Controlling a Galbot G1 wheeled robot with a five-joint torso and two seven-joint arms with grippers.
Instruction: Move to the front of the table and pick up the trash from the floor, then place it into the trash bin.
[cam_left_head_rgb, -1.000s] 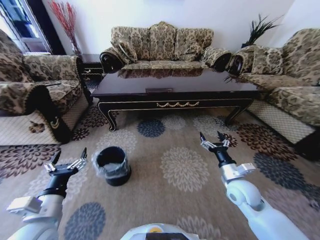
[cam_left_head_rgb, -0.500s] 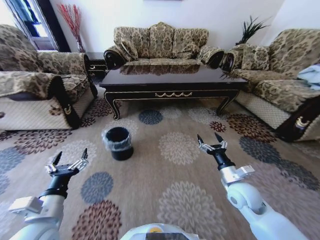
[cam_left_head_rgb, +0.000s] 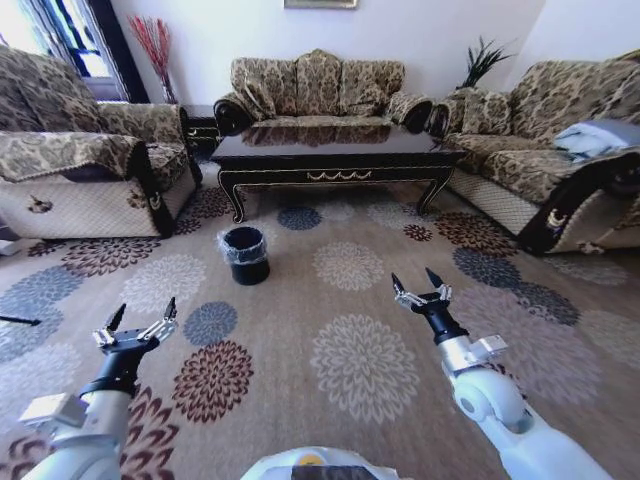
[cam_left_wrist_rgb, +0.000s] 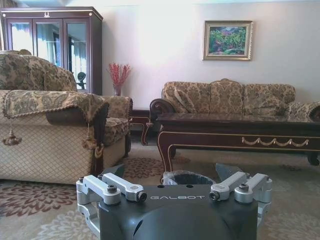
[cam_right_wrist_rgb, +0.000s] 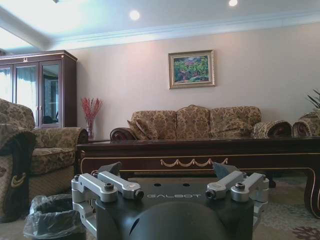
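The long dark table (cam_left_head_rgb: 338, 174) with gold trim stands at the far side of the carpet, in front of the middle sofa. The black trash bin (cam_left_head_rgb: 245, 256) with its clear liner sits on the carpet left of centre, a little in front of the table. No trash is in view on the floor. My left gripper (cam_left_head_rgb: 140, 320) hangs open and empty low on the left, well short of the bin. My right gripper (cam_left_head_rgb: 420, 285) is open and empty on the right. The wrist views look across the floor at the table (cam_left_wrist_rgb: 240, 136) (cam_right_wrist_rgb: 200, 150) and the bin (cam_left_wrist_rgb: 187, 178) (cam_right_wrist_rgb: 52, 215).
Patterned sofas (cam_left_head_rgb: 75, 170) (cam_left_head_rgb: 545, 160) flank the table on both sides, with a third (cam_left_head_rgb: 318, 88) behind it. A corner stand holds a red-branch vase (cam_left_head_rgb: 155, 45). A wide stretch of flowered carpet (cam_left_head_rgb: 340, 340) lies between me and the bin.
The whole picture has shifted: the camera has pulled back, so the table and bin look smaller and farther away. Both arms keep the same pose, grippers open.
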